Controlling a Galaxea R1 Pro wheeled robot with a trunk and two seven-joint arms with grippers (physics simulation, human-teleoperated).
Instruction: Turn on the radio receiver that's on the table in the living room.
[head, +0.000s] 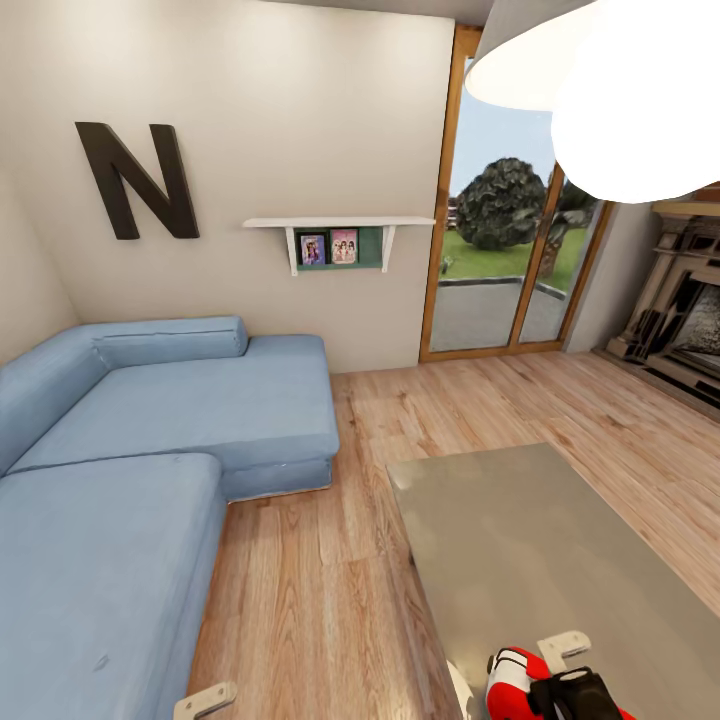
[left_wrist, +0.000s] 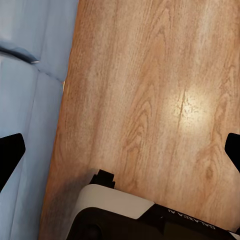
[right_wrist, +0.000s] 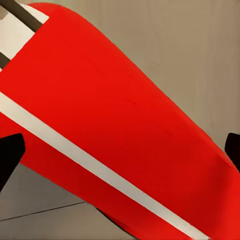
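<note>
The red radio receiver (head: 512, 682) with white trim stands on the near end of the glossy grey-beige table (head: 520, 530), cut off by the head view's lower edge. My right gripper (right_wrist: 120, 152) is open and right over it. The radio's red body and white stripe (right_wrist: 125, 115) span the space ahead of its dark fingertips (right_wrist: 10, 157). I cannot tell whether they touch. One pale finger (head: 563, 645) and the dark wrist show beside the radio. My left gripper (left_wrist: 120, 152) hangs open over the wood floor (left_wrist: 150, 100) with nothing between its fingers.
A blue sectional sofa (head: 150, 450) fills the left side, close to my left arm. A strip of plank floor (head: 320, 560) runs between sofa and table. Glass doors (head: 500, 250) and a fireplace (head: 680, 310) stand beyond. A white lamp shade (head: 600, 80) hangs at upper right.
</note>
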